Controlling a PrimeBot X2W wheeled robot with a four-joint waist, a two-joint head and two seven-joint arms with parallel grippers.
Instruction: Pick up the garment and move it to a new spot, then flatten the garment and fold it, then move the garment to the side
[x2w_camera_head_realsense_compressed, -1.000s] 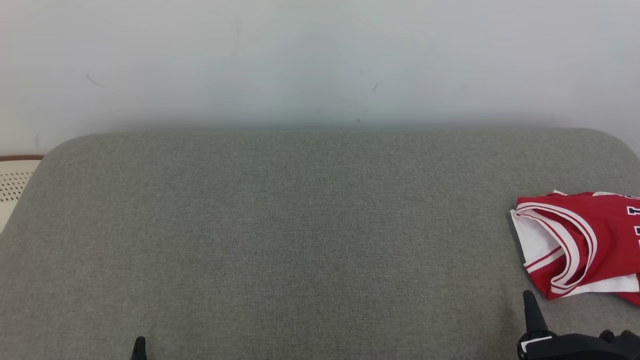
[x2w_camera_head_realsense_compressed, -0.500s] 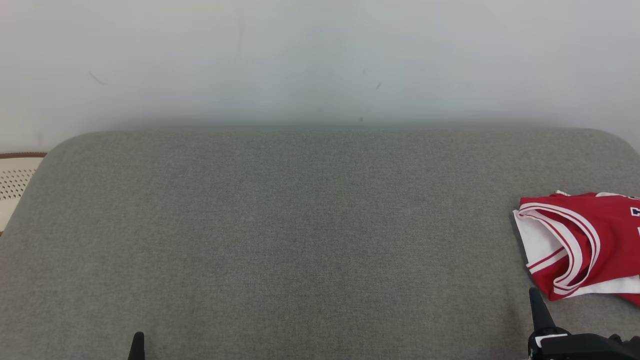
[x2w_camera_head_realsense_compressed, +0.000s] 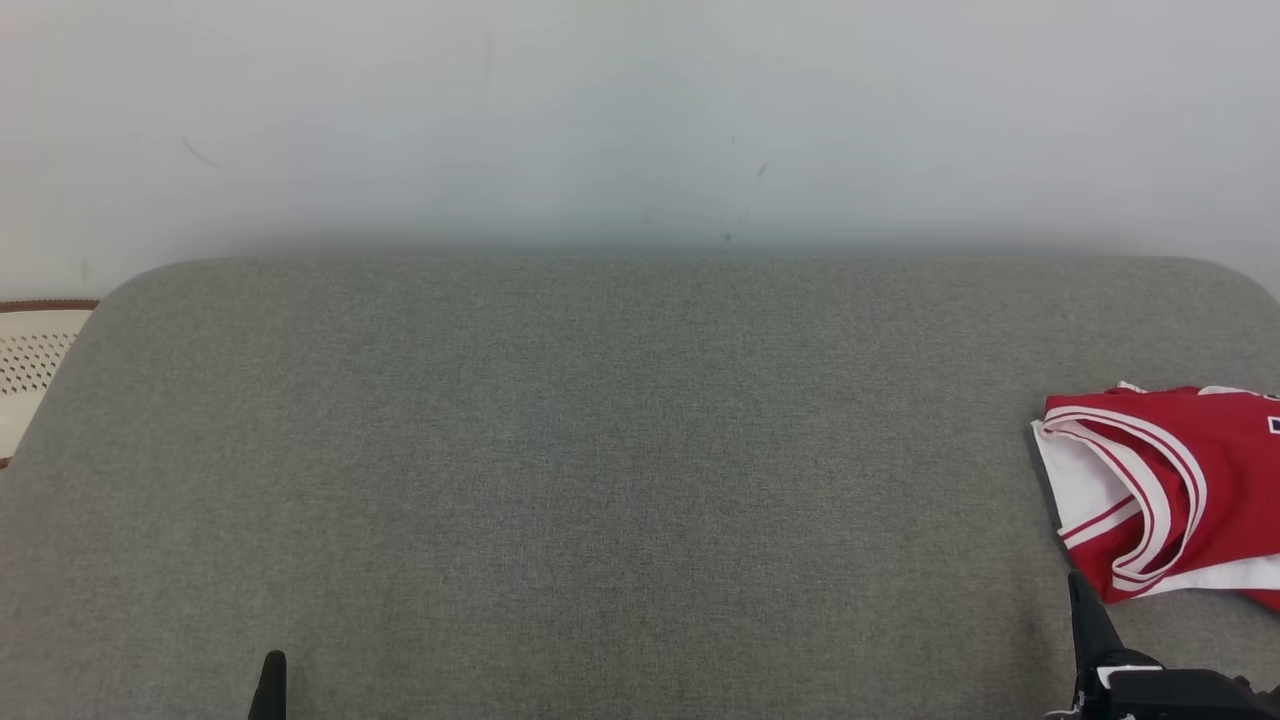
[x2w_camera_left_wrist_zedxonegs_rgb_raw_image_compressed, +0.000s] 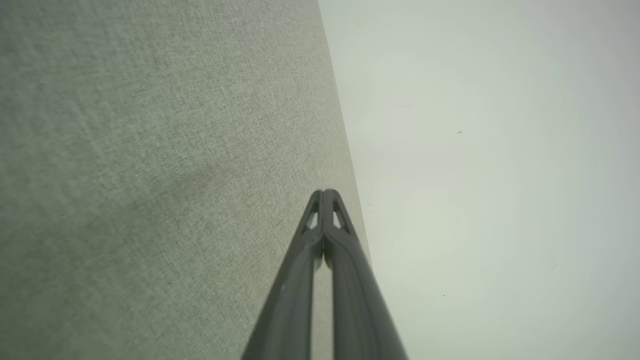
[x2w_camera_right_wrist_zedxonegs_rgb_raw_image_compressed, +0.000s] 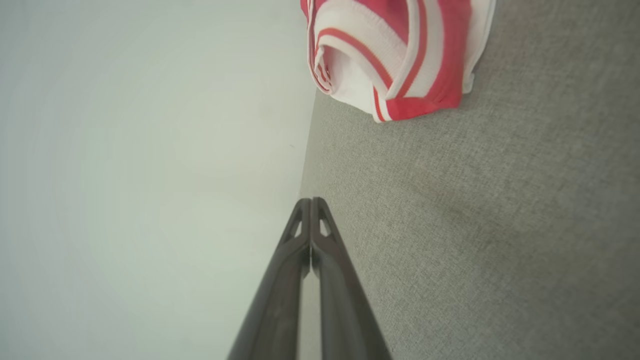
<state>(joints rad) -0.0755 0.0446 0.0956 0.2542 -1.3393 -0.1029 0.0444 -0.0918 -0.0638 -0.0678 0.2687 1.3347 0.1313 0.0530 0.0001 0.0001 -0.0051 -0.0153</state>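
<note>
Red with white bands along its openings, the sleeveless sports jersey (x2w_camera_head_realsense_compressed: 1180, 480) lies in loose layers at the far right of the surface, and the head view's edge cuts off its right part. A white inner layer shows at its left end. Some dark lettering sits at the cut-off side, too partial to read. In the right wrist view the jersey (x2w_camera_right_wrist_zedxonegs_rgb_raw_image_compressed: 400, 50) lies ahead of the fingers and a little to one side, with its banded hem turned toward them.

The right gripper (x2w_camera_head_realsense_compressed: 1088, 615) rises from the lower right corner, near the jersey's near-left corner but apart from the cloth. Its two long dark fingers are pressed together and hold nothing, which the wrist view (x2w_camera_right_wrist_zedxonegs_rgb_raw_image_compressed: 311, 205) shows plainly. Only a stretch of bare weave lies between its tip and the hem.

The left gripper (x2w_camera_head_realsense_compressed: 270, 685) pokes up at the lower left, well apart from the jersey. Its fingers are also closed flat against each other and empty (x2w_camera_left_wrist_zedxonegs_rgb_raw_image_compressed: 325, 197).

Everything rests on a wide grey woven upholstered surface with rounded far corners (x2w_camera_head_realsense_compressed: 600, 450). Behind it stands a plain pale wall with a few faint marks (x2w_camera_head_realsense_compressed: 640, 120). At the far left, past the surface's edge, a cream perforated object with a brown rim (x2w_camera_head_realsense_compressed: 30, 360) is partly in view.
</note>
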